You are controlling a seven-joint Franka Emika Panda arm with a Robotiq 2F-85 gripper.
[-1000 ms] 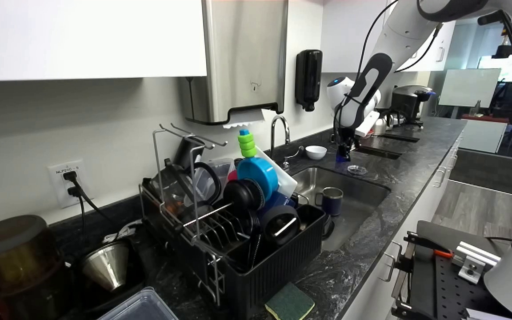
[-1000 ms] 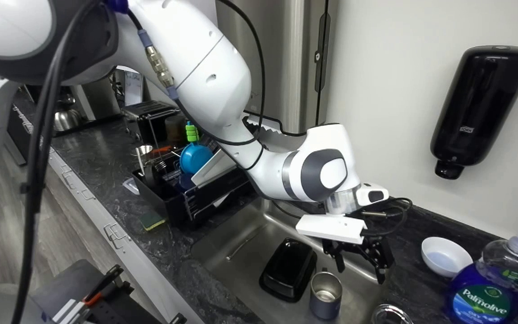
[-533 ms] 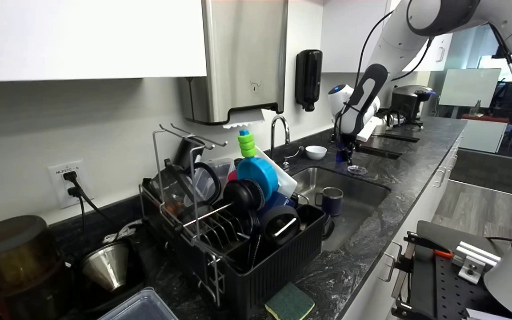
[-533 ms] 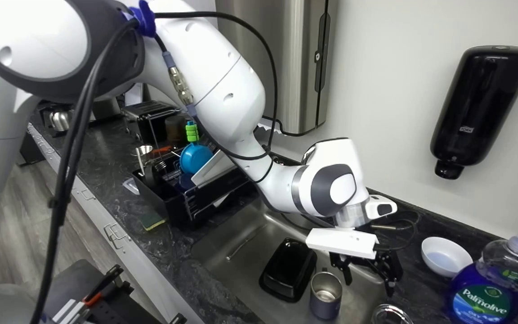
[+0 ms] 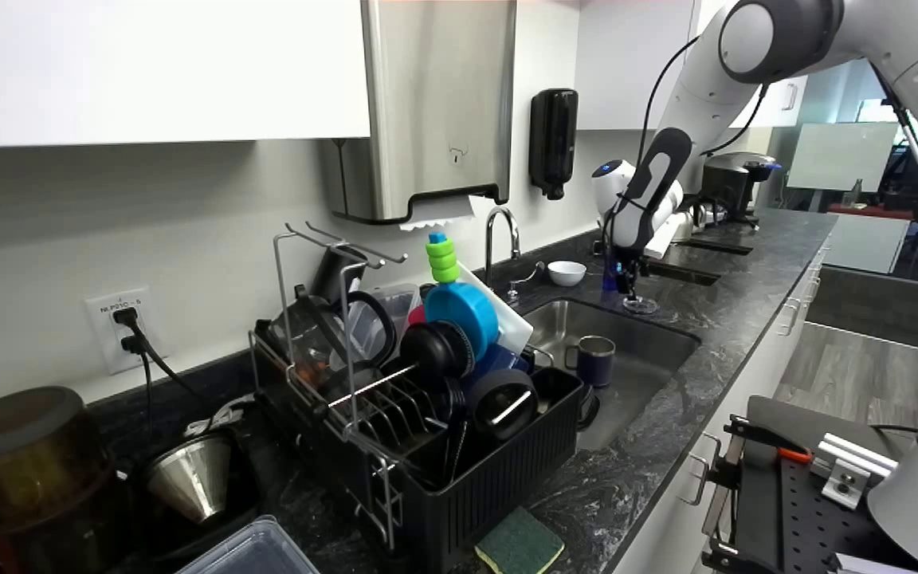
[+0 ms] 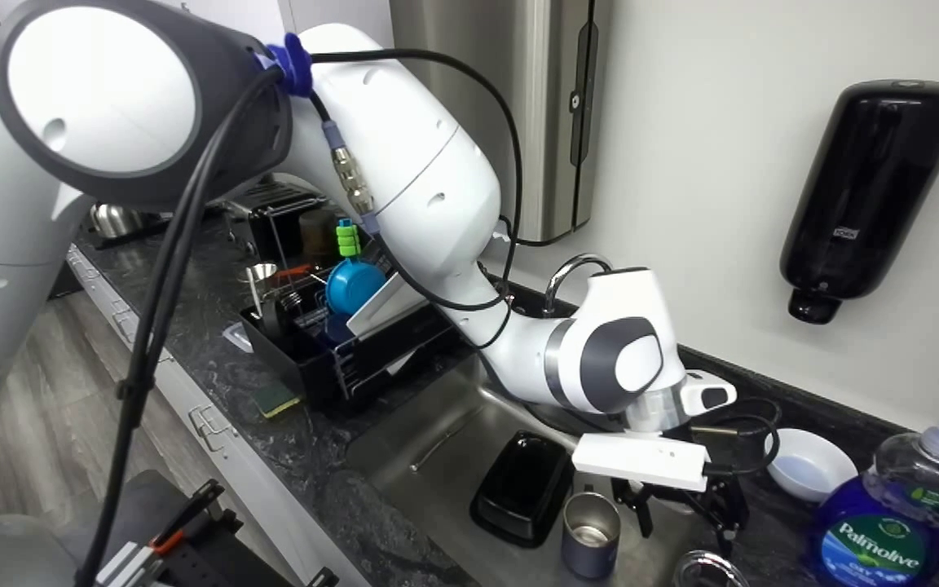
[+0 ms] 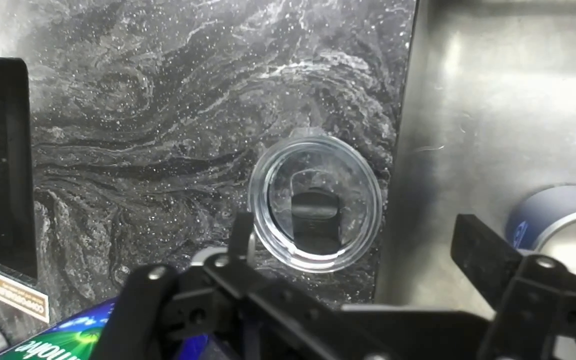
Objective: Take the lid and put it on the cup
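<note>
Clear slider lid (image 7: 315, 204), unlifted, lies on the marbled countertop (image 7: 143, 125); navy mug (image 6: 591, 544) stands uncapped in the sink (image 7: 513, 115); gripper (image 7: 355, 235), jaws apart, holds nothing; grasp, transfer and seating apparently remain.

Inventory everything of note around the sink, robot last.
Lid: 1, clear and black, on counter
Sink: 1, silver, in counter
Cup: 1, dark blue, in sink
Container: 1, black, in sink
Faucet: 1, silver, behind sink
Bowl: 1, white, on counter
Soap bottle: 1, blue, on counter
Dish rack: 1, black, on counter
Dishes: several, mixed, in rack
Sponge: 1, mostly green, on counter
Arm: 1, mostly white, over counter
Pincer: 1, black, open near lid
</note>
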